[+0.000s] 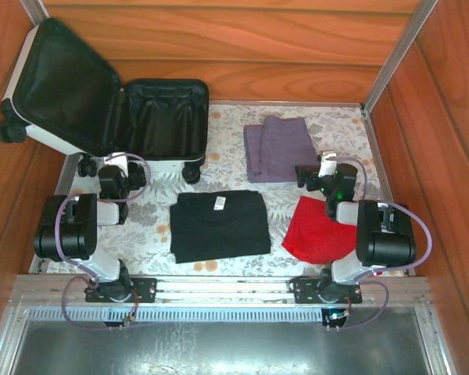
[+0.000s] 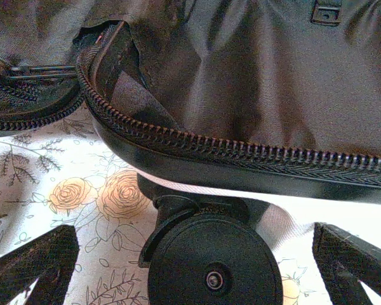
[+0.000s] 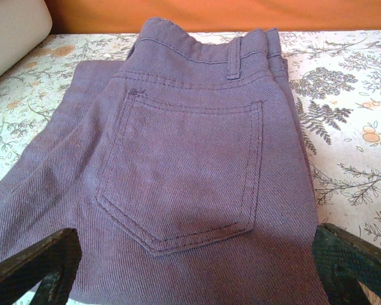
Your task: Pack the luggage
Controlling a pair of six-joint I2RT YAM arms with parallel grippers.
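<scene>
Jaws, left: spread fully wide with nothing between them. They sit low at the near rim of the luggage [image 1: 156,117], facing one black wheel [image 2: 213,273] and the zip edge above it.
Jaws, right: also fully wide and empty. The folded purple jeans [image 1: 280,147] lie directly ahead, back pocket up.
Luggage: far-left corner of the worktop [image 1: 227,178], open, lid tilted up toward the left wall. The black lining is bare; nothing is packed yet.
Jeans axis: the long side runs away from you, near to far, with the waistband at the far end. From the wrist view, your right jaws flank the near short end.
Other loads: black shirt [image 1: 219,225] near centre; red cloth [image 1: 316,230] beside the right arm.
Bearing: from the jeans, the luggage lies to the left, well apart, at roughly the same depth.
Nearer arm: right for the jeans, left for the luggage. You probably face a leftward carry across the worktop.
</scene>
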